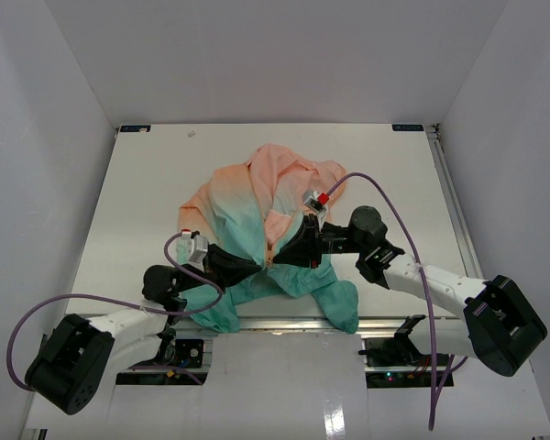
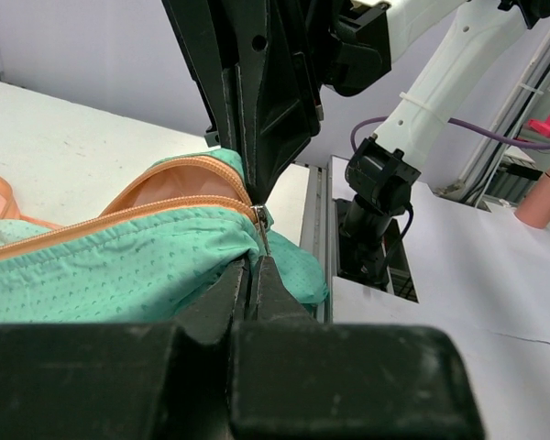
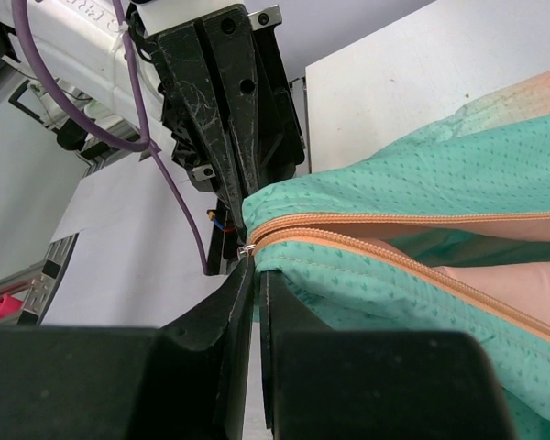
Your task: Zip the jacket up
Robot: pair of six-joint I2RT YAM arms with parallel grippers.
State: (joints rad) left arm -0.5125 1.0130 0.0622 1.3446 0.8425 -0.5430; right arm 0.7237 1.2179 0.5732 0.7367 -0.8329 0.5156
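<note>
The jacket (image 1: 257,197) lies spread on the white table, peach at the far end and teal (image 2: 119,266) towards me. Its orange zipper is parted above the slider. Both grippers meet at the zipper's bottom end near the table's front edge. My left gripper (image 1: 259,263) (image 2: 257,261) is shut on the small metal zipper pull (image 2: 261,220), whose tab runs down between its tips. My right gripper (image 1: 277,260) (image 3: 257,266) faces it from the opposite side, shut on the teal hem just below the slider (image 3: 246,249). The teeth run away from it in two orange lines.
The table's front edge carries an aluminium rail (image 1: 284,321), and part of the teal hem hangs over it. Purple cables (image 1: 412,238) loop above both arms. White walls enclose the table on three sides. A pink bottle (image 2: 545,197) stands off the table.
</note>
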